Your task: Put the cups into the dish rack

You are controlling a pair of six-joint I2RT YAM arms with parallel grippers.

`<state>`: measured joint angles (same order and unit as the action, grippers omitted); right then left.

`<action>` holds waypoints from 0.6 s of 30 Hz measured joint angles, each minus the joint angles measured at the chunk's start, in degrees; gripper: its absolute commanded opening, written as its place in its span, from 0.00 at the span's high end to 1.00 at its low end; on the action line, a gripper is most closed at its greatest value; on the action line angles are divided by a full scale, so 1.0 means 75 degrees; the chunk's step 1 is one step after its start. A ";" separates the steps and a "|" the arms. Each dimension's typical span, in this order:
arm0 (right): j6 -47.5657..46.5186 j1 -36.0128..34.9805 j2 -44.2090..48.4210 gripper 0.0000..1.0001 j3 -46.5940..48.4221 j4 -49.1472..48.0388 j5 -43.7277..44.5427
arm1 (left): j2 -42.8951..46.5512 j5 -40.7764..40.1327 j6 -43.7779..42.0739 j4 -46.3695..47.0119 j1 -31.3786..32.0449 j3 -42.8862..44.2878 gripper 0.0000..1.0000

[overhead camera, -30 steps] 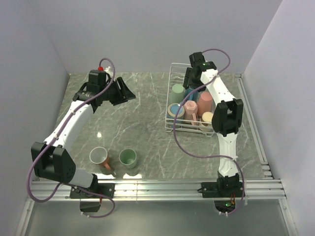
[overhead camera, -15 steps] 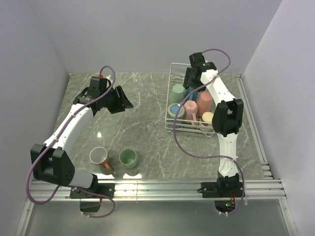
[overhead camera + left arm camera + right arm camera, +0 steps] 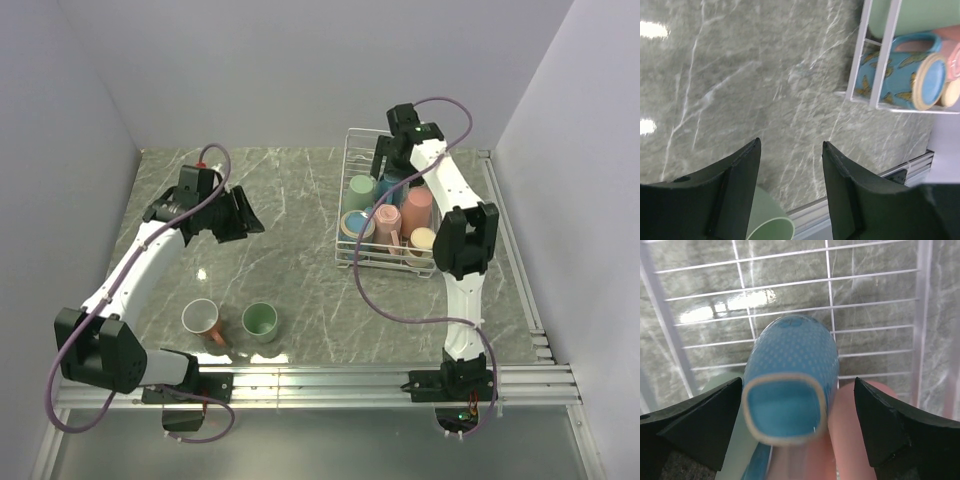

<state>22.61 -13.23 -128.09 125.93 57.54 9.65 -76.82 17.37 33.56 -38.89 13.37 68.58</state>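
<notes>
Dish rack [image 3: 348, 160] on the bench [image 3: 300, 200], on the right arm's side.

Right gripper [image 3: 798, 382] is over the far end of the rack, jaws spread wide. A blue dotted cup [image 3: 790, 385] sits between the fingers [image 3: 700, 420], base towards the wrist camera. There is a visible gap on one side, so it is not pinched. Its lower part is blurred. The rack's wire floor shows behind it, and a pink cup [image 3: 850, 440] is right beside it.

Other cups in the rack, from the top view:
- mint cup [image 3: 362, 185], at the left wall in the rack's middle
- butterfly-print blue cup [image 3: 355, 225], in the near-left corner, standing upside down
- rose cup [image 3: 388, 225], just right of the butterfly-print one
- salmon cup [image 3: 417, 205], further right
- tan cup [image 3: 424, 240], near-right corner

Left gripper [image 3: 240, 210] hangs over bare bench well left of the rack. Its jaws are apart with nothing between them, and mostly marble shows in the gap in the wrist view.

Two cups are outside the rack, well left of it and nearer the arm bases. Both stand upright, close together but apart:
- loose green cup [image 3: 260, 320]
- pale-rimmed cup [image 3: 203, 320], further from the rack, with a reddish outside
</notes>
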 measured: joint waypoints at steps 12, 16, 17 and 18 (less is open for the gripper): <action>0.0000 0.0140 0.2471 0.00 0.0396 0.0015 -0.0003 | 0.0886 -0.0099 -0.0184 -0.0431 0.0364 -0.1297 0.45; 0.0032 0.0163 0.3395 0.00 -0.0160 -0.0134 -0.0058 | 0.1291 -0.0286 -0.0187 -0.0635 0.1058 -0.1609 0.48; 0.0041 0.0163 0.3561 0.00 -0.0323 -0.0169 -0.0079 | 0.1428 -0.0385 -0.0187 -0.0726 0.1250 -0.1658 0.48; 0.0041 0.0163 0.3733 0.00 -0.0539 -0.0189 -0.0108 | 0.1489 -0.0425 -0.0184 -0.0752 0.1311 -0.1684 0.48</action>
<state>22.92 -12.01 -100.09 121.89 56.12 8.84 -65.65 14.17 32.18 -44.53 23.20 55.94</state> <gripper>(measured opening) 0.994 0.524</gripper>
